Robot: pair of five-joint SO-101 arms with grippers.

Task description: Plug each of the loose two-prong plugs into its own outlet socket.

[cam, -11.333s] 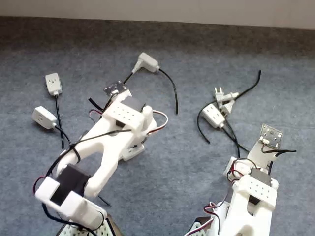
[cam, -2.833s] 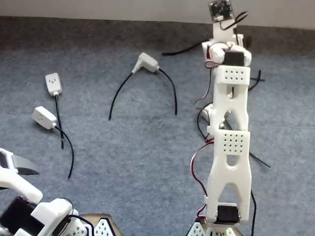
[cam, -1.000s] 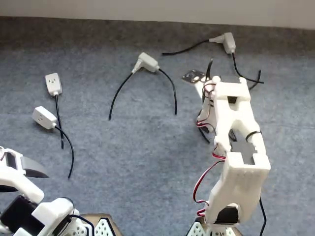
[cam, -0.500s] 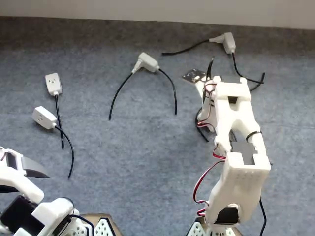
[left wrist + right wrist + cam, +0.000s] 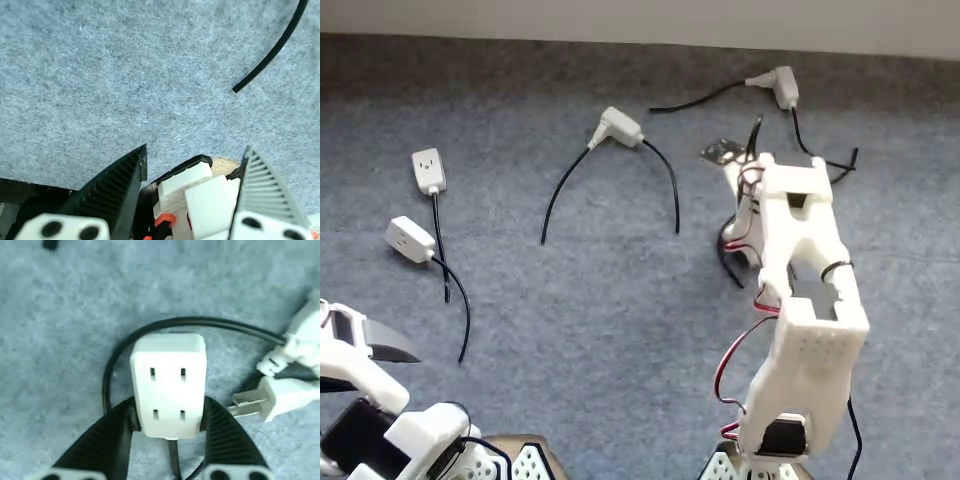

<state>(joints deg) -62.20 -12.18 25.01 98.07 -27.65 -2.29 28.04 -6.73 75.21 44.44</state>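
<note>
Grey felt mat [image 5: 620, 330] all over the table. Far left, the left gripper [image 5: 195, 150] hangs over its own base, jaws wide apart, nothing in them. Two spare sockets [image 5: 428, 170] lie near the left edge, and a plug [image 5: 618, 127] already joined to its socket sits mid-table, well apart from them. Over on the right, the right gripper [image 5: 169, 407] looks clamped on the sides of an outlet socket [image 5: 168, 370], with a two-prong plug [image 5: 280, 399] just beside it. Reads like the hold-the-socket step to me; next the prongs need lining up with the slots. There's plenty of open mat to its left, but cables [image 5: 820, 160] crowd the right.
</note>
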